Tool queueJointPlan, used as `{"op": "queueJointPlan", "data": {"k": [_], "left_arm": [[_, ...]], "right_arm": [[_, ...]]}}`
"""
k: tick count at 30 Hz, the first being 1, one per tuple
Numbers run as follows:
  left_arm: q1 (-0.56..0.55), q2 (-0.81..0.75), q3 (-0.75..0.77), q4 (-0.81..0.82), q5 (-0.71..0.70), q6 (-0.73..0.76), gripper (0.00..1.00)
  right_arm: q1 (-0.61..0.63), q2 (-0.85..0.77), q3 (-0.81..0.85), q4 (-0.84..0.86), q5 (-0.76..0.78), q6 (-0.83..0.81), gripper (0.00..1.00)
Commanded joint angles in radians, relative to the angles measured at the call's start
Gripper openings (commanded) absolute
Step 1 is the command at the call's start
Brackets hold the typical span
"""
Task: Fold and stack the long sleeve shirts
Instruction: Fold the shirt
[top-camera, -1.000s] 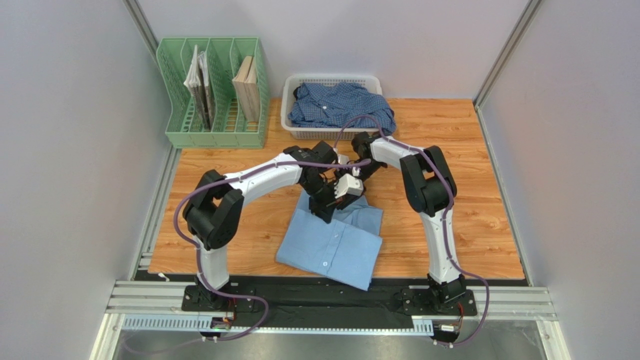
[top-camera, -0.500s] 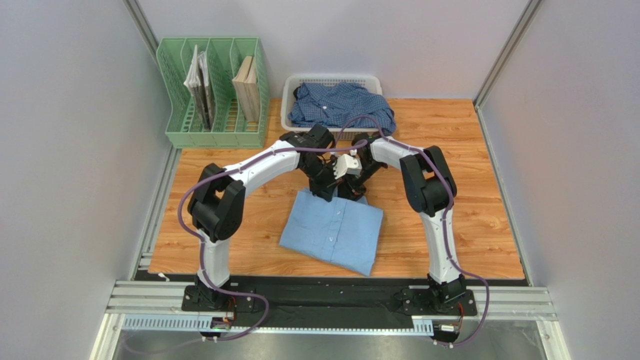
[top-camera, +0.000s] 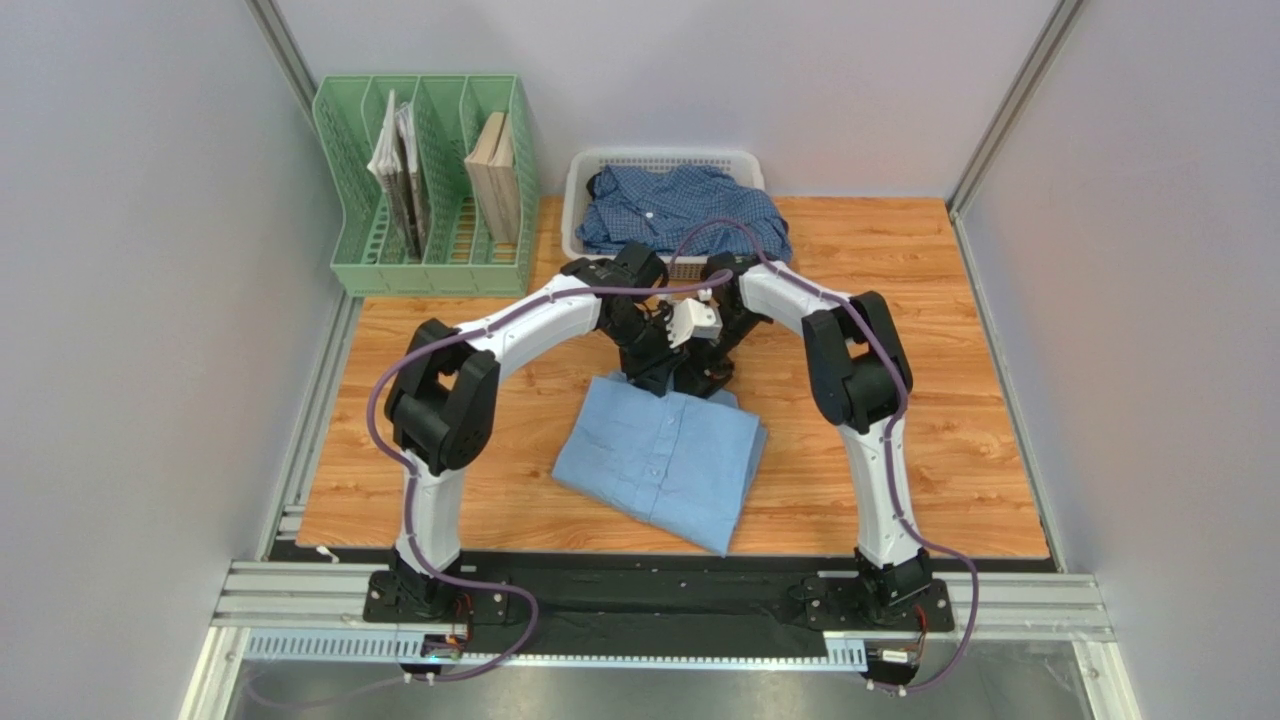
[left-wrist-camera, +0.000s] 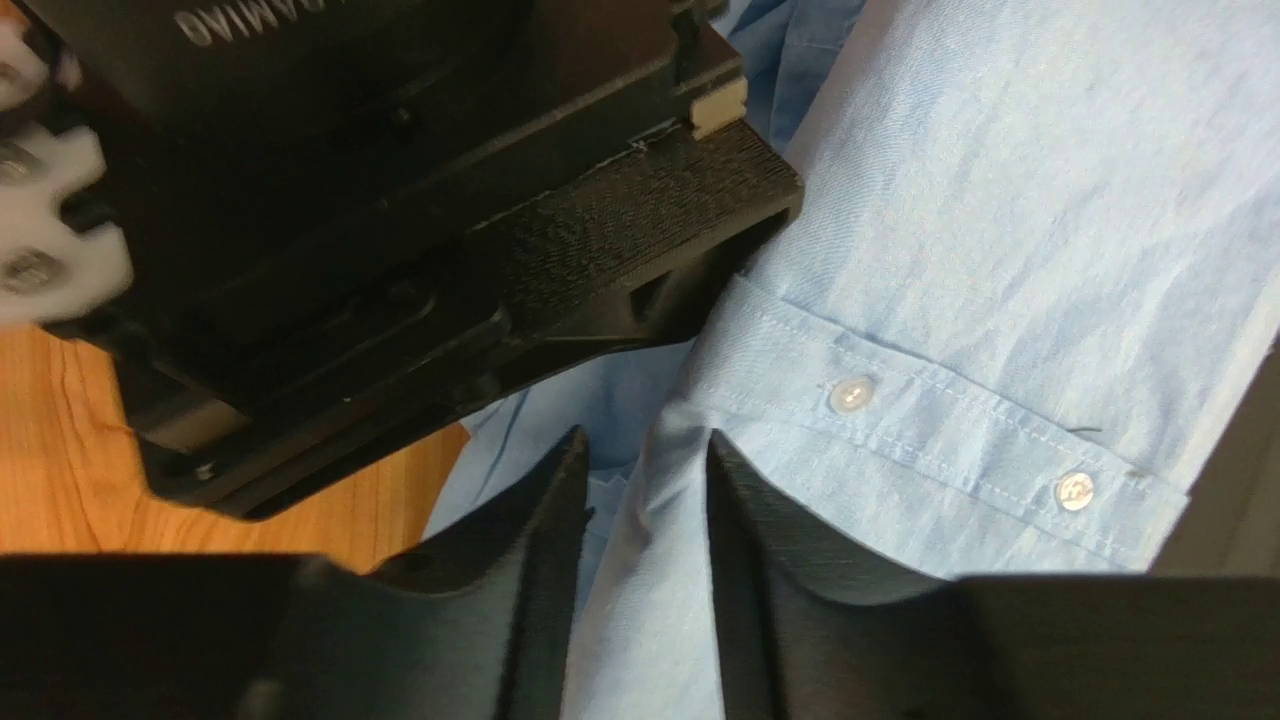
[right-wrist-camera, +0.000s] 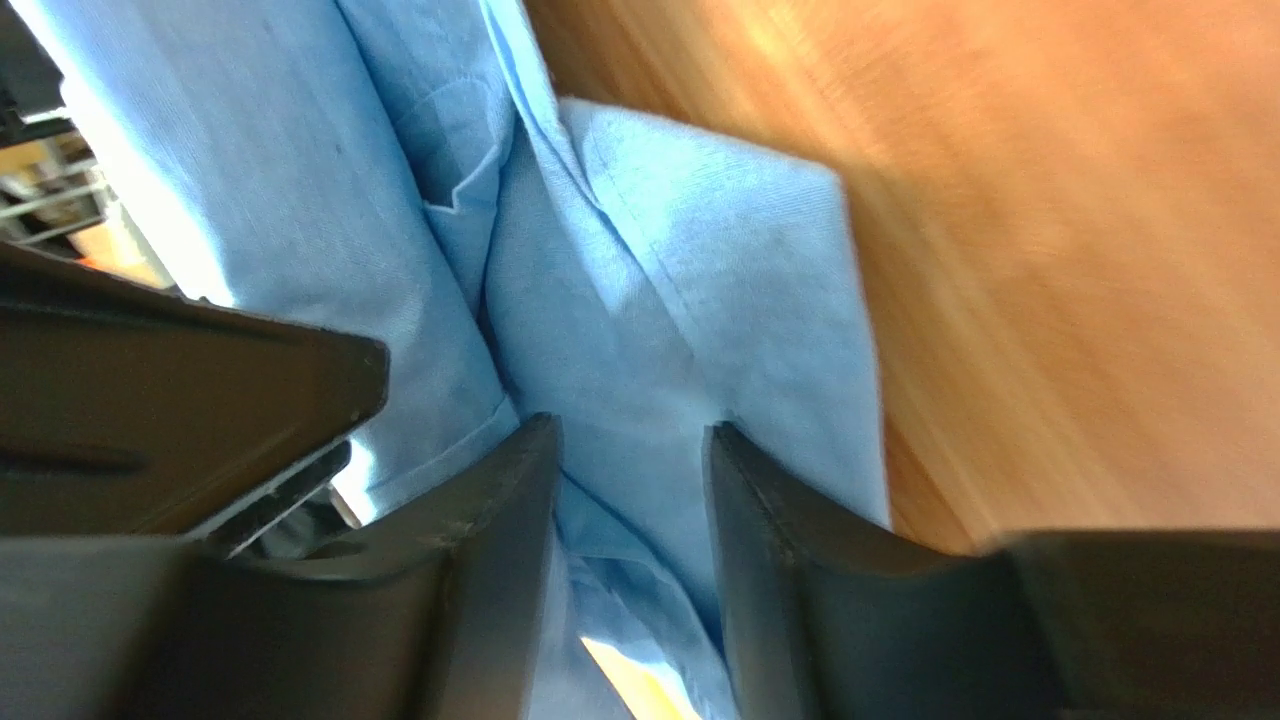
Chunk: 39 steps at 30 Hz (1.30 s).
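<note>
Wood table (top-camera: 962, 450) takes up most of the cell floor. L arm (top-camera: 451, 398) and R arm (top-camera: 857, 368) both reach inward from the near edge. Their wrists meet over table ctr, just short of the basket.

Light shirt (top-camera: 661, 468) lies folded in a rough rectangle at table ctr, skewed a bit. Its button strip faces up, running near-to-far, and its far end sits under the two wrists.

Green rack (top-camera: 428, 255) stands at the far-L corner w/ books (top-camera: 492, 177) upright in its slots. White basket (top-camera: 574, 210) is just R of the rack at the far edge. Checked shirt (top-camera: 676, 207) is heaped in it, unfolded, w/ some cloth spilling over the front rim. The two shirts are well apart, not stacked.

L gripper (left-wrist-camera: 643, 458): jaws parted a little, pointing down at the light shirt beside the button strip. Cloth shows through the gap and no fold is pinched btwn them.

R gripper (right-wrist-camera: 628, 450): jaws likewise parted, over a bunched fold at the shirt's edge next to bare wood. Cloth shows in the gap; can't tell if the pads touch it.

In the L wrist view the R gripper's black body fills the upper L, v. close. Two buttons (left-wrist-camera: 851, 395) show on the strip.
</note>
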Motion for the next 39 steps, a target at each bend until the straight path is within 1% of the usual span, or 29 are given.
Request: {"op": "queueJointPlan", "data": {"k": [1,2,5,6,7,9,10,11,13,14,18,21,23,25,26,27,29,30,32,33,35,38,39], "left_arm": [[0.049,-0.105,0.036,0.015,0.104,-0.018,0.46],[0.061,-0.116,0.036,0.007,0.112,-0.028,0.50],[0.109,-0.152,0.030,-0.018,0.129,-0.052,0.54],[0.132,-0.157,0.030,-0.039,0.127,-0.064,0.55],[0.147,-0.163,0.028,-0.044,0.141,-0.077,0.56],[0.189,-0.163,0.021,-0.063,0.164,-0.103,0.59],[0.200,-0.163,0.016,-0.067,0.176,-0.104,0.61],[0.204,-0.160,0.005,-0.074,0.175,-0.100,0.69],[0.209,-0.151,-0.008,-0.087,0.156,-0.092,0.70],[0.209,-0.145,-0.010,-0.093,0.156,-0.092,0.71],[0.220,-0.116,-0.019,-0.087,0.153,-0.120,0.71],[0.227,-0.097,-0.025,-0.068,0.149,-0.146,0.72],[0.233,-0.091,-0.027,-0.064,0.145,-0.158,0.71],[0.235,-0.087,-0.036,-0.053,0.136,-0.166,0.72],[0.235,-0.085,-0.038,-0.051,0.129,-0.167,0.71],[0.236,-0.084,-0.041,-0.047,0.127,-0.172,0.71],[0.247,-0.085,-0.053,-0.036,0.119,-0.183,0.70],[0.252,-0.084,-0.056,-0.024,0.121,-0.199,0.70],[0.266,-0.084,-0.064,-0.004,0.129,-0.219,0.69],[0.269,-0.084,-0.065,0.001,0.133,-0.227,0.68],[0.275,-0.085,-0.062,0.010,0.158,-0.239,0.68],[0.275,-0.087,-0.055,0.012,0.199,-0.227,0.68],[0.275,-0.085,-0.055,0.010,0.234,-0.226,0.68]], "right_arm": [[-0.038,-0.045,0.114,-0.067,0.073,-0.034,0.54],[-0.053,-0.056,0.120,-0.089,0.076,-0.037,0.55],[-0.092,-0.115,0.125,-0.145,0.070,-0.051,0.63],[-0.104,-0.141,0.114,-0.154,0.064,-0.054,0.70],[-0.115,-0.181,0.088,-0.163,0.061,-0.063,0.75],[-0.147,-0.232,0.041,-0.183,0.047,-0.075,0.78],[-0.153,-0.281,0.011,-0.183,0.050,-0.086,0.78],[-0.158,-0.302,-0.059,-0.173,0.060,-0.092,0.78],[-0.158,-0.341,-0.137,-0.148,0.077,-0.091,0.77],[-0.159,-0.362,-0.201,-0.119,0.088,-0.086,0.76],[-0.158,-0.370,-0.311,-0.042,0.116,-0.060,0.72],[-0.159,-0.349,-0.345,0.021,0.133,-0.034,0.71],[-0.158,-0.333,-0.348,0.035,0.131,-0.026,0.71],[-0.156,-0.323,-0.355,0.030,0.122,-0.028,0.68],[-0.158,-0.326,-0.360,0.022,0.105,-0.031,0.65],[-0.156,-0.338,-0.362,0.015,0.099,-0.034,0.51],[-0.158,-0.352,-0.359,-0.016,0.076,-0.034,0.42],[-0.158,-0.358,-0.355,-0.033,0.064,-0.037,0.32],[-0.158,-0.359,-0.348,-0.070,0.051,-0.042,0.16],[-0.159,-0.359,-0.348,-0.074,0.060,-0.042,0.02],[-0.170,-0.353,-0.345,-0.082,0.106,-0.049,0.00],[-0.210,-0.343,-0.300,-0.141,0.119,-0.072,0.00],[-0.219,-0.346,-0.291,-0.159,0.111,-0.077,0.00]]}}
